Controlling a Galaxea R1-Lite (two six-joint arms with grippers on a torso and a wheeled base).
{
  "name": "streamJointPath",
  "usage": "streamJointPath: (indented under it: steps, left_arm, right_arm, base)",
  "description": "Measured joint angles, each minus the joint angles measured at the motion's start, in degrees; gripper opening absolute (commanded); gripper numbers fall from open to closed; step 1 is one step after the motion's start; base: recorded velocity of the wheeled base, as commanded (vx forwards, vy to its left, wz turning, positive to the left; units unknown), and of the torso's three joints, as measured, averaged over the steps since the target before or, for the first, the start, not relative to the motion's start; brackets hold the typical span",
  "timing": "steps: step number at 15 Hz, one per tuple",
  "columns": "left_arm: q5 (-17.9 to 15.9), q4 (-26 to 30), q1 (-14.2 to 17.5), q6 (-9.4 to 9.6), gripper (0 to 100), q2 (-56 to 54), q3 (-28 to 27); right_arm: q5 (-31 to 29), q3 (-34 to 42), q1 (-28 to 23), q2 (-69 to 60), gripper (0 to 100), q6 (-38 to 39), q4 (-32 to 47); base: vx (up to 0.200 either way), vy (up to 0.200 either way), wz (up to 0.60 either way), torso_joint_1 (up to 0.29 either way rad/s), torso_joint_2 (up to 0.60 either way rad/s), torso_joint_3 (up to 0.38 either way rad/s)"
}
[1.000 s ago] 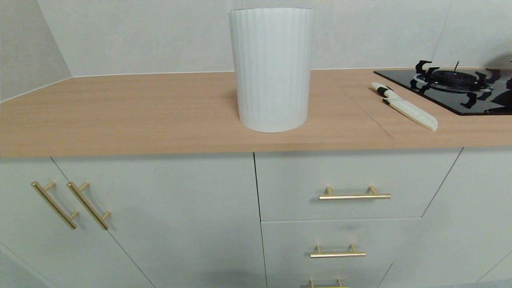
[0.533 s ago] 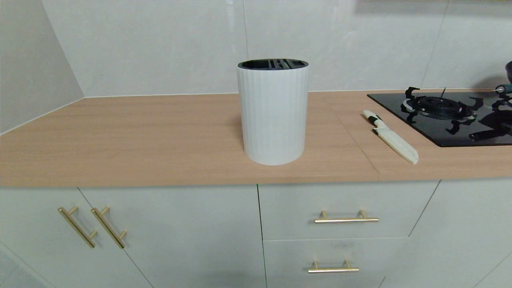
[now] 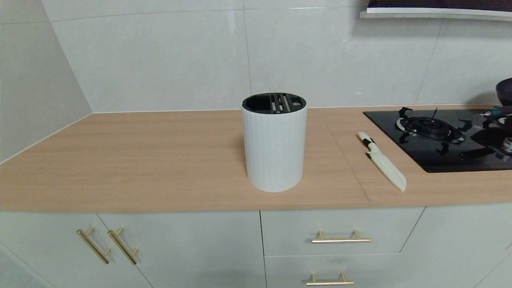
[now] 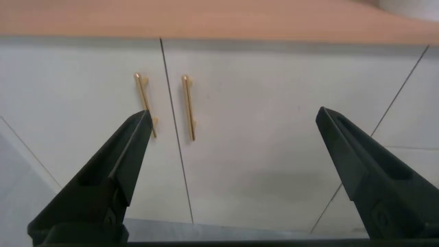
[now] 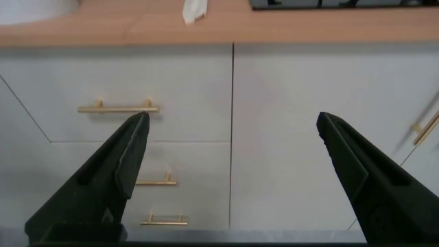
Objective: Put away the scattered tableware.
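Knife with a pale cream blade and a white-and-black handle (image 3: 382, 161) lies flat on the light brown wooden countertop (image 3: 140, 160), right of centre in the head view, handle toward the tiled wall and tip toward the counter's front edge. It rests between the tall white ribbed cylindrical knife block (image 3: 274, 142) at frame centre and the black glass gas hob (image 3: 440, 140) at the right, near the hob and apart from the block. The head view looks down onto the block's black top with its narrow slots, and takes in a dark pan (image 3: 505, 90) at the right edge

Below the counter, pale grey cabinet doors carry a pair of slanted brass bar handles (image 3: 106, 246) at lower left, and drawers with brass pulls (image 3: 341, 240) sit at lower centre

The left gripper (image 4: 233, 116) faces those two door handles (image 4: 164, 106) from in front of the cabinet; its dark jaws are spread wide with nothing between them

The right gripper (image 5: 232, 120) faces the drawer fronts, jaws likewise spread wide and holding nothing. Beyond it this view catches the knife's blade tip (image 5: 195, 9) on the counter near the edge, the block's rounded base (image 5: 34, 8), a strip of the hob (image 5: 309, 3), and the drawer pulls (image 5: 118, 108) stacked one under another
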Motion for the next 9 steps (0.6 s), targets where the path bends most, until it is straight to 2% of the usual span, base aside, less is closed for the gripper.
streamJointPath:
  steps: [9]
  left_arm:
    - [0.0, 0.0, 0.0, -0.01, 100, 0.0, 0.0]
  right_arm:
    - [0.0, 0.0, 0.0, 0.0, 100, 0.0, 0.0]
  base:
    - [0.0, 0.0, 0.0, 0.222, -0.53, -0.312]
